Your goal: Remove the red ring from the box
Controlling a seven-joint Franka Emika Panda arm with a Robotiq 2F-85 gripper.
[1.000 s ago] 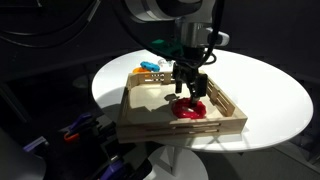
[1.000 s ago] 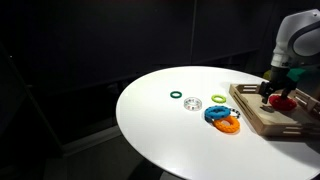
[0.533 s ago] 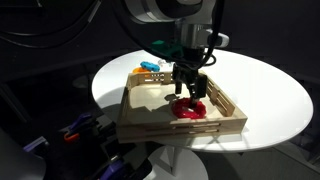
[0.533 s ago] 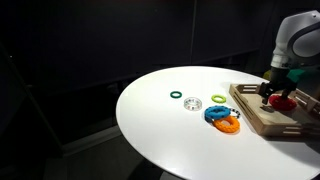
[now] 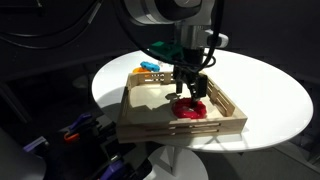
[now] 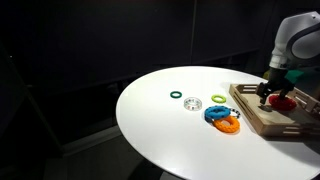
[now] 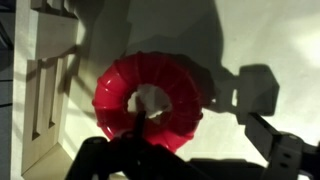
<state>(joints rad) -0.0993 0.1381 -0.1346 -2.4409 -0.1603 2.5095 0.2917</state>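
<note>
The red ring [image 5: 188, 108] lies flat on the base of the wooden box [image 5: 180, 126], near its front side. It also shows in an exterior view [image 6: 284, 100] and fills the middle of the wrist view [image 7: 148, 98]. My gripper [image 5: 188, 90] hangs straight down over the ring, low inside the box [image 6: 262, 120]. The jaws are open. In the wrist view the gripper [image 7: 205, 150] has one dark finger [image 7: 128, 148] over the ring's near edge and the other finger [image 7: 285, 150] outside the ring to the right. Nothing is held.
The box stands on a round white table [image 6: 160, 125]. Blue and orange pieces [image 6: 222, 118] lie just outside the box, also seen in an exterior view [image 5: 150, 68]. A green ring [image 6: 176, 96] and a small clear ring [image 6: 194, 103] lie further out on the table.
</note>
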